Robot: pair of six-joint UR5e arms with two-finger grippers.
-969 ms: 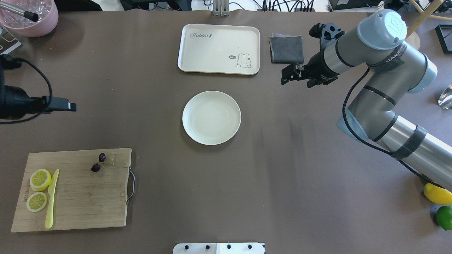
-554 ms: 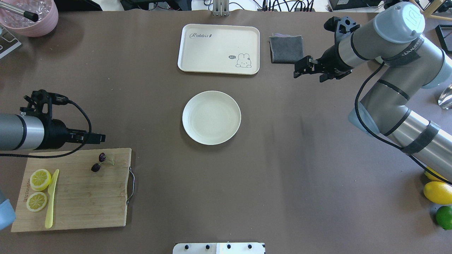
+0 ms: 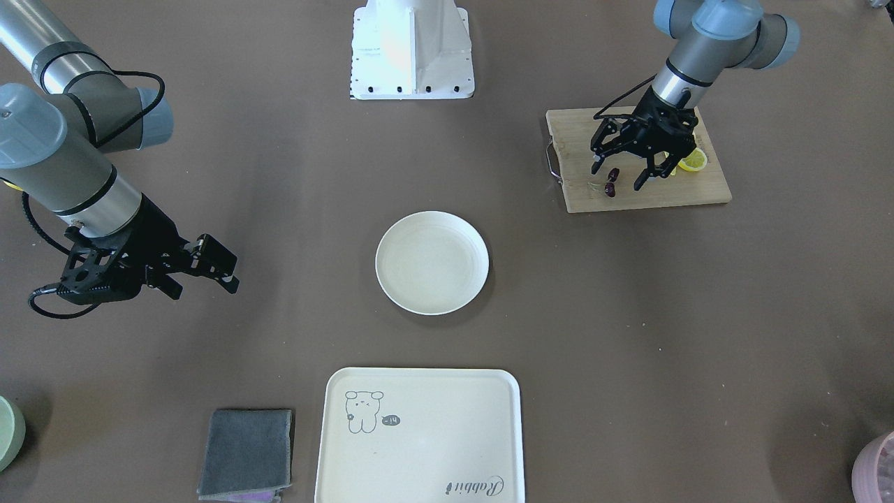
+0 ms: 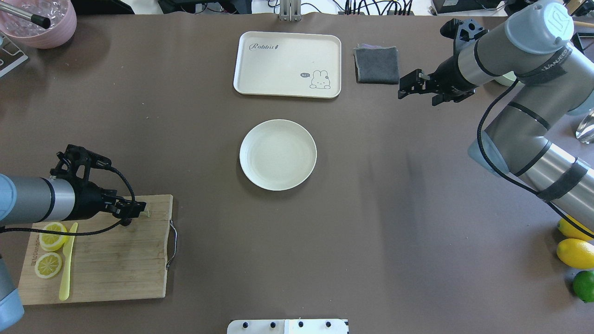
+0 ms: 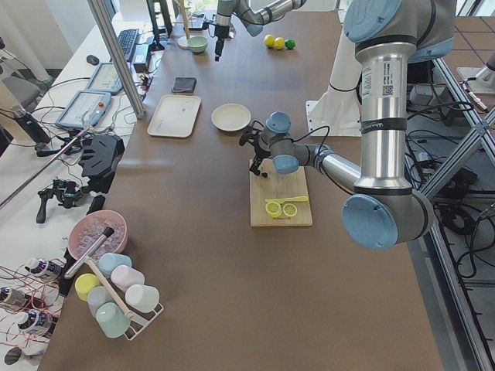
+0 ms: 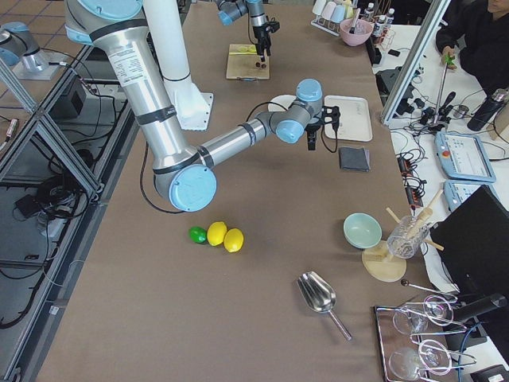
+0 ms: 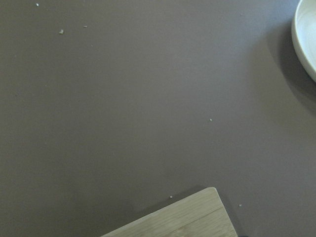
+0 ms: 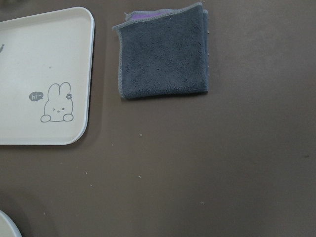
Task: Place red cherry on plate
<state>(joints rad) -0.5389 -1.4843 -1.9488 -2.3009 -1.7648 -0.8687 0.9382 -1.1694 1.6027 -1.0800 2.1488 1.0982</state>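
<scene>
The red cherry [image 3: 612,183], a dark maroon pair, lies on the wooden cutting board [image 3: 663,192] near its plate-side end. My left gripper [image 3: 616,177] hangs open right over it, one finger on each side. In the overhead view the left gripper [image 4: 132,211] covers the cherry and only a bit of green stem shows. The round cream plate [image 4: 277,154] sits empty mid-table, also seen as the plate [image 3: 431,262] from the front. My right gripper [image 4: 405,86] is open and holds nothing, off by the grey cloth [image 4: 377,65].
Two lemon slices [image 4: 52,235] and a yellow knife [image 4: 67,262] lie on the cutting board [image 4: 106,260]. A rabbit tray [image 4: 287,64] lies beyond the plate. Lemons [image 4: 575,253] and a lime [image 4: 584,285] sit at the near right edge, a pink bowl [image 4: 39,21] at the far left.
My left arm has swung in over the cutting board and its gripper now covers the cherry. The right arm has drawn back toward the far right.
</scene>
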